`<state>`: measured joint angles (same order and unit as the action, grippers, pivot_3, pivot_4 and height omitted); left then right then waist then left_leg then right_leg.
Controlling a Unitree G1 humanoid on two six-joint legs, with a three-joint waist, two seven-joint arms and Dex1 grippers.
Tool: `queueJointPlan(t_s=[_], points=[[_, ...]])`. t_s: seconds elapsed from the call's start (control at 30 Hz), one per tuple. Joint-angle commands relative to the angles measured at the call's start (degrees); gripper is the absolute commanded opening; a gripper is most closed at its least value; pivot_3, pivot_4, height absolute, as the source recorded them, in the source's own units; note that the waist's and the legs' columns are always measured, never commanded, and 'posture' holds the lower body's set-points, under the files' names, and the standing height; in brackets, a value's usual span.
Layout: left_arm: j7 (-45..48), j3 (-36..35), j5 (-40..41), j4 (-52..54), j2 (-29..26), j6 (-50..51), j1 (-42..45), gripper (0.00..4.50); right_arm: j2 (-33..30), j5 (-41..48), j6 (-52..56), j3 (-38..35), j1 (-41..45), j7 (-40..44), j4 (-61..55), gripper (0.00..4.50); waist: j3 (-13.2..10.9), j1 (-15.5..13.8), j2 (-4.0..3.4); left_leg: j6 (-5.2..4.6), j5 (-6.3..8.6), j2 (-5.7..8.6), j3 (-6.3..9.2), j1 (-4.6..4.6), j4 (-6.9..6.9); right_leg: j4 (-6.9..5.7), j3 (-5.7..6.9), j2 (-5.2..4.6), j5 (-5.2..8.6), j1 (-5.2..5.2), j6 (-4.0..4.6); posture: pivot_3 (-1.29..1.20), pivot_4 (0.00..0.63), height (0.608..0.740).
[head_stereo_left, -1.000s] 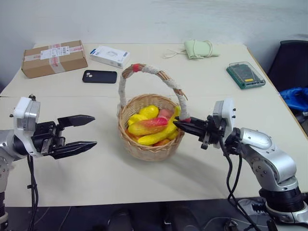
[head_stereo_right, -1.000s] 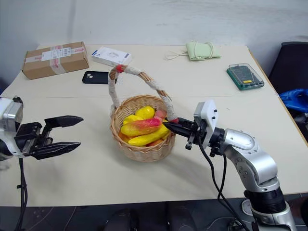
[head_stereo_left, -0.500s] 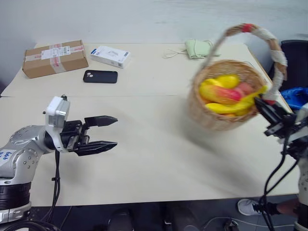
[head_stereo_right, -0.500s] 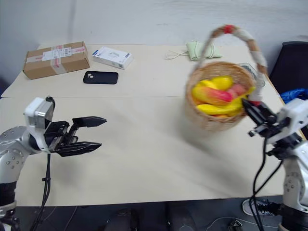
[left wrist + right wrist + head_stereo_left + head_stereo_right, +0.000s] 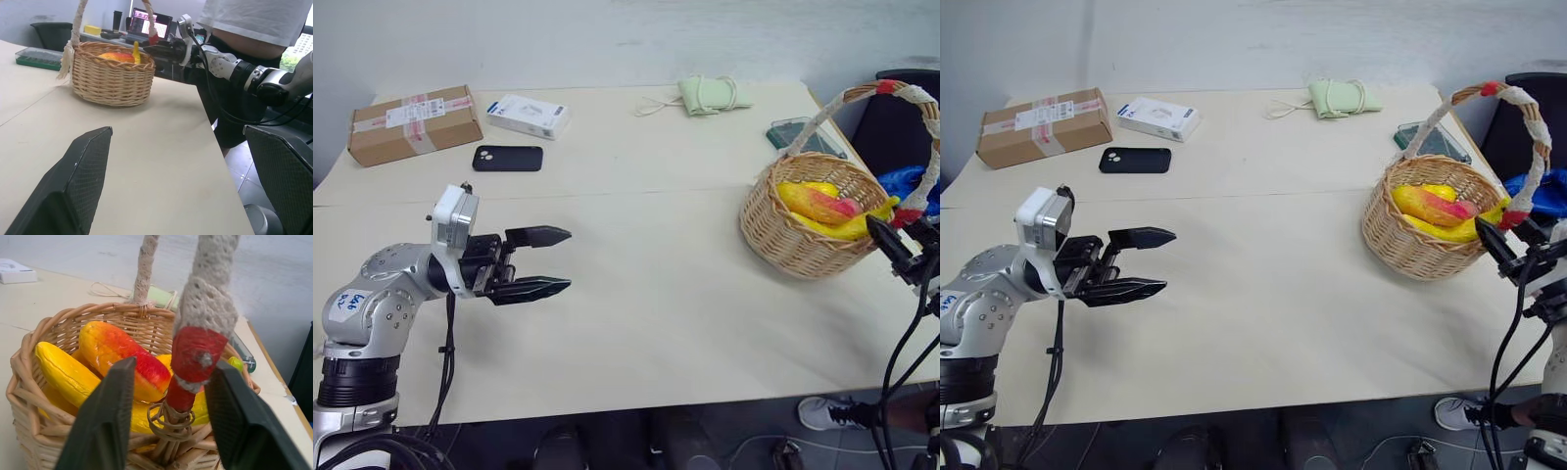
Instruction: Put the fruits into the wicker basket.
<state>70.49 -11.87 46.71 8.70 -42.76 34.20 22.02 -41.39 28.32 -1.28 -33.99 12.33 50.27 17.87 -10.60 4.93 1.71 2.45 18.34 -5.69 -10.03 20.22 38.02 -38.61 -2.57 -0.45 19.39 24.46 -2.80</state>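
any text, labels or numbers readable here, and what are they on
Left arm's grey housing: blue handwriting, too small to read for certain.
Cardboard box: white label with red tape, print too blurred to read.
White box: printing too small to read.
Laptop screen: picture shows, no legible words.
Black phone, green case, wicker basket: no text visible.
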Motion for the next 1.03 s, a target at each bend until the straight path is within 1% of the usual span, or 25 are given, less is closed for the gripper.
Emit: queueJointPlan(t_s=[0.03, 0.1, 0.13, 0.2, 0.27, 0.33, 0.37, 0.4, 0.47, 0.53, 0.6, 0.67, 0.83, 0.9, 1.03], points=[[-2.1, -1.7, -2.1, 2.1, 0.5, -4.0, -0.7, 4.50, -2.9, 1.0, -0.7, -3.6, -3.7, 0.7, -4.1, 3.56, 0.0, -0.2, -0.01, 0.00, 0.00, 0.00, 0.00, 0.00, 0.00, 0.00, 0.00, -0.01, 0.00, 0.00, -0.01, 0.00, 0.150, 0.740], [-2.7, -2.2, -4.3, 2.1, 0.2, -6.6, -2.9, 4.50, -4.1, 1.6, -0.7, -6.1, -7.4, 1.1, -6.4, 4.26, 0.0, -0.2, -0.04, 0.00, 0.00, 0.00, 0.01, 0.00, 0.02, 0.01, 0.00, -0.01, -0.01, -0.02, -0.02, 0.00, 0.150, 0.740], [-2.7, -2.4, -5.6, 2.0, -0.2, -8.1, -4.5, 4.50, -4.8, 1.7, -1.1, -7.6, -9.6, 1.8, -7.3, 4.48, 0.0, -0.2, -0.07, -0.01, 0.00, 0.00, 0.01, 0.00, 0.01, 0.02, 0.00, -0.03, -0.01, -0.02, -0.03, 0.00, 0.150, 0.740], [-2.4, -2.7, -8.0, 1.5, -0.8, -10.9, -7.2, 4.50, -6.0, 1.8, -1.2, -9.8, -13.1, 3.1, -8.6, 4.48, 0.0, -0.2, -0.09, -0.01, 0.01, 0.00, 0.01, -0.01, -0.02, 0.05, -0.02, -0.04, 0.00, -0.03, -0.04, 0.00, 0.150, 0.740], [-2.3, -3.5, -11.5, -1.3, -0.8, -16.1, -9.9, 4.50, -8.1, 1.1, -3.3, -12.3, -16.1, 5.5, -7.4, 4.48, 0.0, -0.1, -0.08, -0.01, 0.01, 0.00, 0.01, -0.01, -0.02, 0.08, -0.01, -0.01, -0.01, -0.04, -0.04, 0.00, 0.150, 0.740], [-1.5, -4.0, -15.8, -5.1, -1.5, -22.4, -13.0, 4.50, -9.5, 0.0, -6.8, -12.3, -19.2, 10.1, -6.5, 4.48, 0.0, 0.1, -0.09, -0.02, 0.00, 0.04, -0.02, -0.05, -0.02, 0.10, -0.03, 0.00, -0.04, -0.07, -0.09, 0.00, 0.150, 0.740], [-1.1, -4.1, -17.4, -6.5, -2.0, -24.8, -14.3, 4.50, -9.9, -0.5, -7.9, -11.2, -20.9, 12.7, -6.8, 4.48, 0.0, 0.2, -0.07, -0.02, 0.00, 0.05, -0.04, -0.12, -0.03, 0.11, -0.04, 0.01, -0.04, -0.13, -0.09, 0.00, 0.150, 0.740], [-1.0, -4.4, -18.8, -8.2, -2.2, -27.4, -15.5, 4.50, -10.6, -1.9, -11.1, -8.4, -24.3, 18.1, -7.4, 4.48, 0.0, 0.3, -0.06, -0.02, 0.00, 0.02, -0.04, -0.19, -0.06, 0.13, -0.04, 0.04, -0.04, -0.18, -0.09, 0.00, 0.150, 0.740], [-1.4, -4.6, -20.9, -10.5, -2.2, -31.2, -17.1, 4.50, -10.4, -1.8, -13.9, -3.5, -28.9, 25.7, -10.6, 4.48, 0.0, 0.1, 0.01, 0.00, 0.00, -0.01, -0.02, -0.24, -0.18, 0.24, -0.01, 0.07, -0.04, -0.23, -0.08, 0.00, 0.150, 0.740], [-2.5, -4.7, -22.0, -11.5, -1.6, -33.8, -17.5, 4.50, -9.5, -0.3, -14.6, 0.9, -30.5, 29.6, -14.1, 4.48, 0.0, 0.0, 0.04, 0.00, 0.00, -0.07, 0.04, -0.34, -0.29, 0.45, 0.06, 0.05, -0.04, -0.40, -0.07, 0.00, 0.150, 0.740], [-3.2, -4.5, -22.6, -11.1, -1.3, -34.9, -18.7, 4.50, -7.1, 0.0, -14.9, 5.6, -27.8, 28.3, -17.4, 4.48, 0.0, 0.0, 0.04, -0.13, 0.05, -0.15, 0.03, -0.49, -0.35, 0.59, 0.06, -0.07, -0.08, -0.62, -0.14, 0.00, 0.150, 0.740], [-4.3, -4.4, -23.0, -9.6, -0.9, -35.0, -20.5, 4.50, -4.2, -1.0, -15.0, 10.6, -23.6, 25.9, -20.0, 4.48, 0.0, 0.2, 0.05, -0.24, 0.15, -0.14, -0.05, -0.86, -0.38, 0.73, 0.03, -0.14, -0.12, -0.99, -0.21, 0.00, 0.150, 0.740], [-9.2, -3.7, -23.9, -3.5, 1.2, -34.9, -26.1, 4.50, 4.7, -4.8, -13.4, 21.2, -10.8, 17.9, -20.9, 4.48, 0.0, 0.0, 0.05, -0.23, 0.22, -0.13, -0.12, -0.96, -0.47, 0.75, 0.03, -0.20, -0.10, -0.98, -0.16, 0.00, 0.150, 0.740], [-11.6, -3.5, -24.4, -1.9, 2.6, -34.9, -27.0, 4.50, 6.8, -6.3, -13.6, 23.8, -7.6, 16.4, -18.7, 4.48, 0.0, -0.3, 0.05, -0.20, 0.21, -0.13, -0.11, -0.93, -0.53, 0.74, 0.02, -0.16, -0.06, -0.91, -0.10, 0.00, 0.150, 0.740], [-14.1, -3.6, -25.7, -2.1, 4.2, -37.4, -26.4, 4.50, 8.3, -7.9, -14.7, 26.0, -4.1, 14.8, -14.4, 4.48, 0.0, -1.1, 0.05, -0.20, 0.20, -0.11, -0.08, -0.91, -0.59, 0.81, 0.03, -0.14, -0.03, -0.90, -0.05, 0.00, 0.150, 0.740]])
